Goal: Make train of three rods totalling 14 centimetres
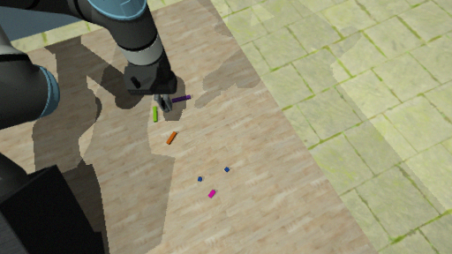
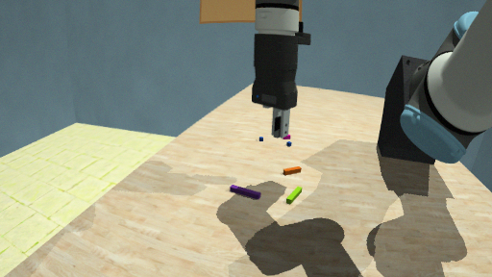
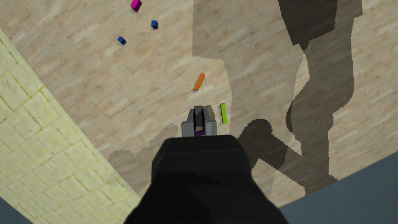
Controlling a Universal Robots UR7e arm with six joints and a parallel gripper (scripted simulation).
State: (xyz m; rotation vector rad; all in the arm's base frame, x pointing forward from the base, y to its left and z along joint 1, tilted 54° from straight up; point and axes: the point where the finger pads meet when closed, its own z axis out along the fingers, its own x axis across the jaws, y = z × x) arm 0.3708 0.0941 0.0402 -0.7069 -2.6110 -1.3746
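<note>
My gripper (image 1: pixel 164 105) (image 2: pixel 281 135) (image 3: pixel 198 115) hangs well above the wooden table, over the gap between the purple rod and the lime rod. Its fingers stand narrow, shut on a short grey rod that is hard to tell from the grey fingers. The purple rod (image 1: pixel 181 98) (image 2: pixel 245 191) (image 3: pixel 199 133) lies flat just below it. The lime rod (image 1: pixel 154 114) (image 2: pixel 294 194) (image 3: pixel 224 113) lies beside it at an angle. The orange rod (image 1: pixel 171 138) (image 2: pixel 292 170) (image 3: pixel 199 82) lies a little further on, apart from both.
Two blue cubes (image 1: pixel 227 169) (image 1: pixel 199 179) and a magenta rod (image 1: pixel 212 193) (image 3: pixel 135 5) lie apart from the others. The robot's black base block (image 2: pixel 404 115) stands at one table corner. The table edge (image 1: pixel 282 110) drops to a green tiled floor.
</note>
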